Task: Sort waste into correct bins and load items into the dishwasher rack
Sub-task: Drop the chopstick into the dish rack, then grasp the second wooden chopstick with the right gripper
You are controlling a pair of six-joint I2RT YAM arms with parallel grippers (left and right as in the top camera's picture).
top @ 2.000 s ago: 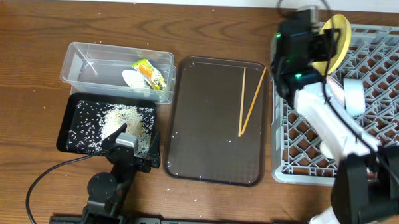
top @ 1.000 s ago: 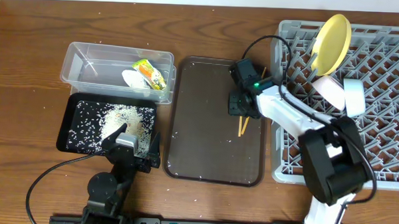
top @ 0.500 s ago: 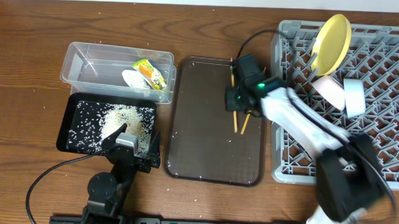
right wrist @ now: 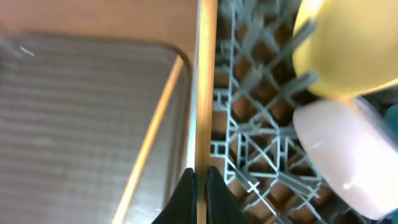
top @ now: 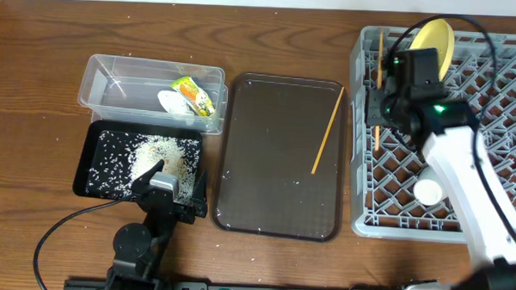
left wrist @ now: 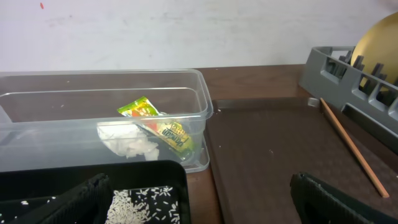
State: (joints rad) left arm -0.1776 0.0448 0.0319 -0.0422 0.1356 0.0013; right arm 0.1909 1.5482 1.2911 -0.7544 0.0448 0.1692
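Right pincer [right wrist: 199, 180] has carried one chopstick [top: 380, 46] from brown tray [top: 266, 162] to dishwasher rack [top: 502, 67] left edge, clamped on it; second chopstick [top: 327, 130] stays put. Left pincer [left wrist: 199, 202] spread wide.

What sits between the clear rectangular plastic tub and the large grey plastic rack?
The dark brown serving tray, holding one thin wooden chopstick near its right edge, per the overhead view.

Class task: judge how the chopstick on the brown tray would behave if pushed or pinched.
The chopstick looks thin, straight and wooden, so probably stiff and light. Flat on the smooth tray, it would likely slide or roll when nudged. Long, so pinched off-centre it may pivot.
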